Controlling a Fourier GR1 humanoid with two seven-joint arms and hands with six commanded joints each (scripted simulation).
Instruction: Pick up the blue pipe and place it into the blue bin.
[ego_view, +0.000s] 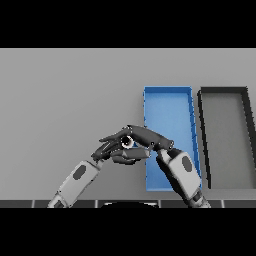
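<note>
The blue pipe (134, 144) was barely visible between both hands, just left of the blue bin (170, 100). The right robot hand (145, 136) curled around it from above. The left robot hand (116, 152) lay beneath, grip indeterminate. A black bin (225, 91) stood beside on the grey bench (65, 100).

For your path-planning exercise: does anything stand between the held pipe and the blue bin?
Nothing visible does. The right hand holds the pipe at the blue bin's left wall; the left hand lies beside it.
</note>
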